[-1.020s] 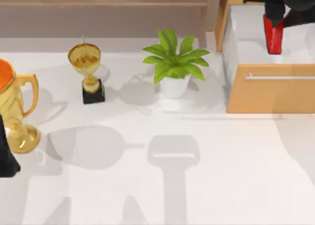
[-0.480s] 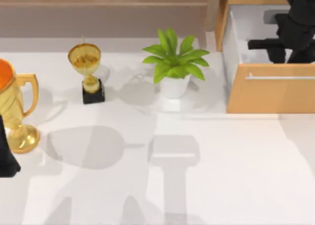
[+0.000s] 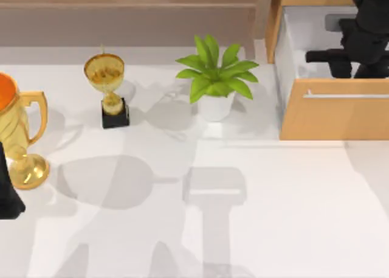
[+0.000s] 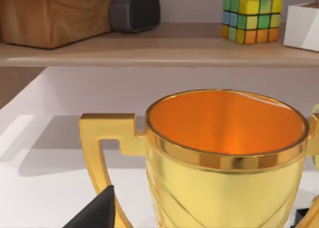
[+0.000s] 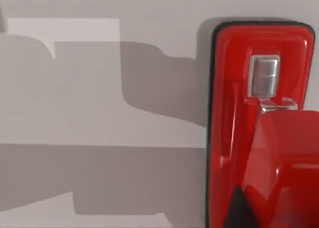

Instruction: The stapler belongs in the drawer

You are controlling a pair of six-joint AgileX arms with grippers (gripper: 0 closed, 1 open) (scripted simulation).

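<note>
Right wrist view: stapler (image 5: 234,113) on drawer (image 3: 331,117) floor, beneath right hand (image 3: 352,56).

Both arms (image 3: 364,44) matte black, blocky, unmarked.

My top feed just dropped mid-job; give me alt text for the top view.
The right arm's pincer reaches into the open drawer at the table's right. Left of it stand a potted plant, a small gold trophy and a large gold trophy.

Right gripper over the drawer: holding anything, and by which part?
Cannot tell. The right wrist view shows the stapler close up against the white interior of the drawer, but only one fingertip against it. The left arm is parked by the large trophy.
</note>
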